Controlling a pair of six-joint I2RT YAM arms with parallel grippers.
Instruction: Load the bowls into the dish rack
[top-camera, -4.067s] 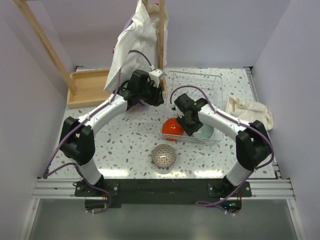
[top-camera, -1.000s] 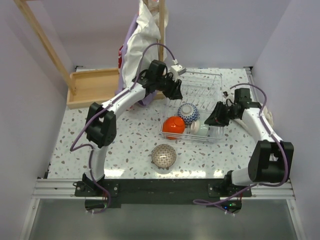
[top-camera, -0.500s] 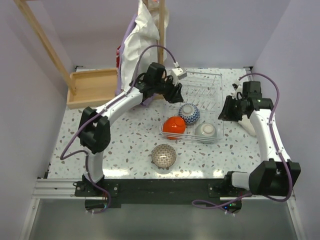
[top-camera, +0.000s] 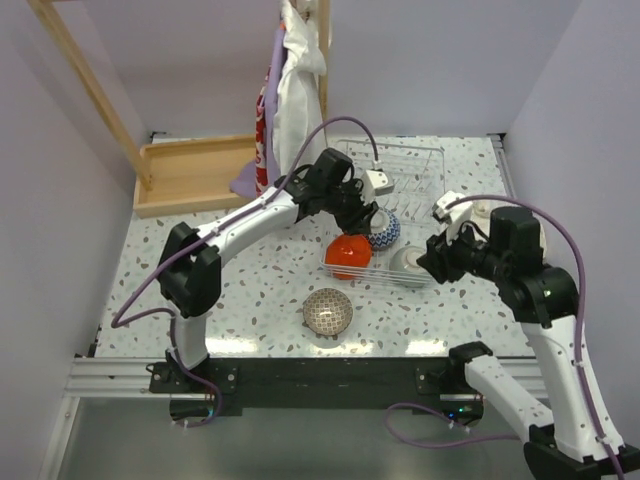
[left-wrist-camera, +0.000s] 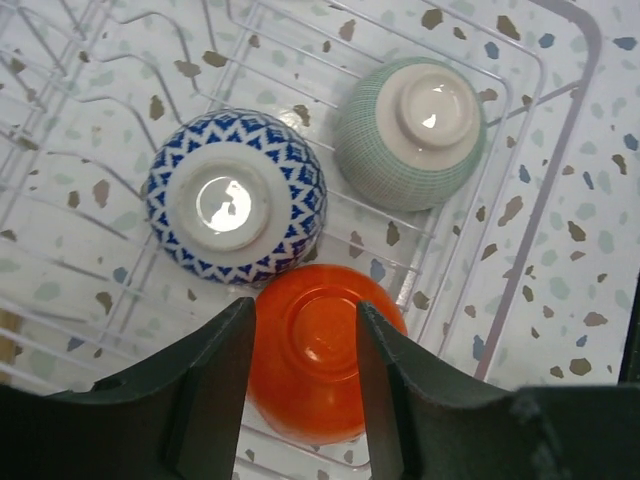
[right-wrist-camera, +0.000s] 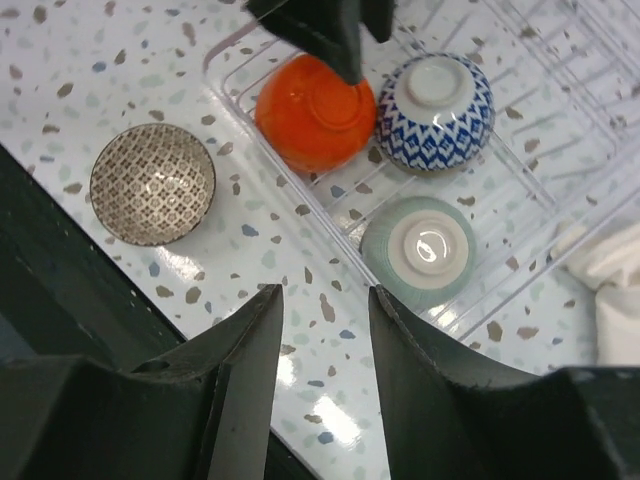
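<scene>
While the left tool (left-wrist-camera: 302, 315) hung over the orange-red bowl (left-wrist-camera: 305, 375) with its jaws spread wide and empty, that bowl sat upside down in the near left corner of the dish rack (top-camera: 410, 165). The blue-and-white bowl (left-wrist-camera: 235, 208) lay just behind it and the mint green bowl (left-wrist-camera: 412, 130) to its right, both inverted too. Outside the rack, a brown patterned bowl (right-wrist-camera: 152, 183) stood upright on the worktop (top-camera: 250, 270). The right tool (right-wrist-camera: 325, 300) hung high, jaws wide, holding nothing.
</scene>
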